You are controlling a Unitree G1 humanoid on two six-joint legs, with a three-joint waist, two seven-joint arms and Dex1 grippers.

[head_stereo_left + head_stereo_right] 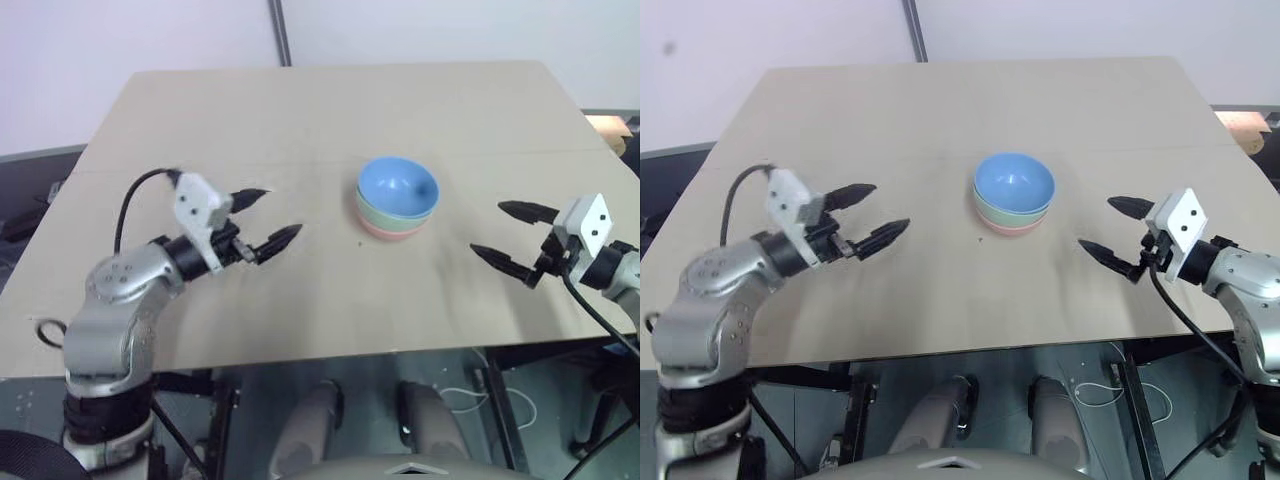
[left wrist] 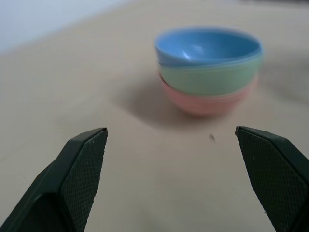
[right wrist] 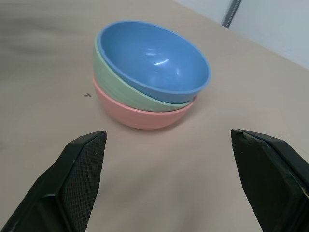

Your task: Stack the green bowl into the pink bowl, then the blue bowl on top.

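The three bowls stand nested in one stack at the middle of the table. The pink bowl [image 1: 390, 229] is at the bottom, the green bowl [image 1: 385, 212] sits in it, and the blue bowl [image 1: 398, 187] lies on top, tilted a little. My left gripper [image 1: 266, 218] is open and empty, well to the left of the stack and pointing toward it. To the right of the stack my right gripper [image 1: 512, 236] is open and empty too, also aimed at the bowls. Both wrist views look at the stack between wide-spread fingers [image 2: 82, 169] [image 3: 79, 169].
The tan table [image 1: 300, 120] reaches far behind the stack and has bare surface on both sides. Its front edge runs just below both grippers. A small dark speck [image 3: 87, 94] lies on the table beside the stack.
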